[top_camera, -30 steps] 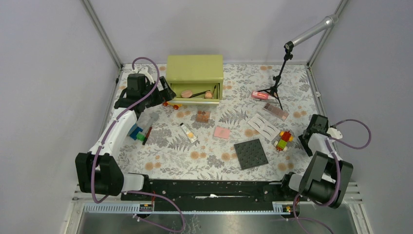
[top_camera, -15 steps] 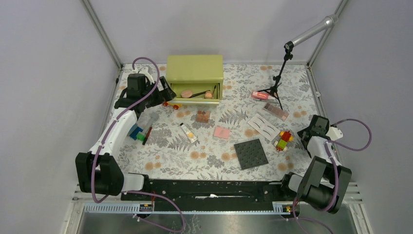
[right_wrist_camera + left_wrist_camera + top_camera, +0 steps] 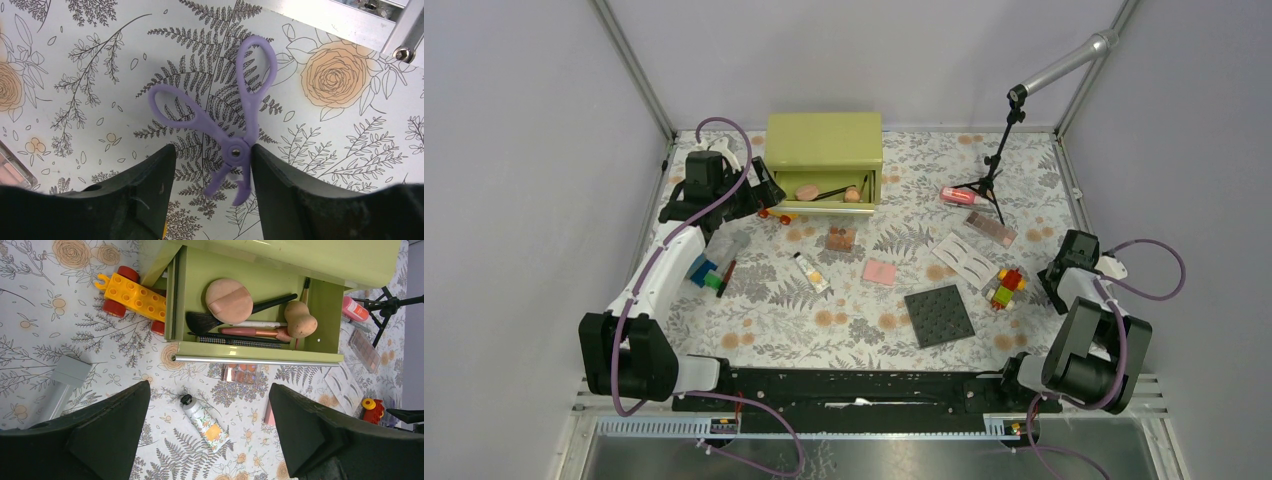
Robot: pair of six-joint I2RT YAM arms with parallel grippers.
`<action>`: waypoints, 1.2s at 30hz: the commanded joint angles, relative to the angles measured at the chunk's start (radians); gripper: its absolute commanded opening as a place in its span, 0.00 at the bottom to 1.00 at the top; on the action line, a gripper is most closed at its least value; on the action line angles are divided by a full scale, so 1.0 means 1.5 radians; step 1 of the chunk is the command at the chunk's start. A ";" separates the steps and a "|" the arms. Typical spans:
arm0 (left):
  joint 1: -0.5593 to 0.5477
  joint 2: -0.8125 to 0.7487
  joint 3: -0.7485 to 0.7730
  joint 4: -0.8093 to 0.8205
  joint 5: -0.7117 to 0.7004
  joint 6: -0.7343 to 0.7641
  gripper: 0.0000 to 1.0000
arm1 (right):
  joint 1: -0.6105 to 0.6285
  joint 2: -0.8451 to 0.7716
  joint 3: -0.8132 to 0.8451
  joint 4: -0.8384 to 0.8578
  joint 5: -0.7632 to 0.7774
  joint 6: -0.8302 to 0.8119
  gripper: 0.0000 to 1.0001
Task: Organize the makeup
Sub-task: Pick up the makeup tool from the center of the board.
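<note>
Green box [image 3: 824,140] sits at the back of the table [image 3: 854,330] in the top view, its drawer [image 3: 824,207] open toward the arms w/ peach sponges [image 3: 808,191] + a brush [image 3: 834,190] inside. Just left of the drawer hangs the left gripper [image 3: 759,192], near the car [image 3: 776,213]. Other makeup lies loose: cream tube [image 3: 809,271] and compact [image 3: 880,271] mid-table, red tube [image 3: 959,196] by the tripod [image 3: 989,185] on the right. The plate [image 3: 939,315] lies nearer the arms. Low at the right edge is the right gripper [image 3: 1069,265], beside the blocks [image 3: 1006,287]; can't tell its jaws from up here.

Left wrist cam: the left gripper [image 3: 208,390] is spread wide, holding nothing, fingers [image 3: 110,425] either side of the frame, hovering near the drawer's front rim. In the drawer: round sponge [image 3: 229,301], egg sponge [image 3: 300,320], brush, plus pencils [image 3: 240,342] lying side by side along the front. Cream tube [image 3: 205,420] is on the table btwn the fingers, apart from the drawer. Car sits just beside the drawer's left wall.

Right wrist cam: the right gripper [image 3: 212,150] is partly spread, not clamped on anything. Purple scissors [image 3: 200,117] lie flat on the table, handles pointing away, pivot end btwn the fingers and right up against one of them. Touching or not, can't tell. Corner of a palette [image 3: 12,170] pokes in at the left edge.
</note>
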 commanded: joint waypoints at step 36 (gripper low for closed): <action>0.022 -0.050 0.007 0.027 -0.037 0.028 0.99 | 0.482 -0.001 0.229 0.108 -0.128 0.103 0.33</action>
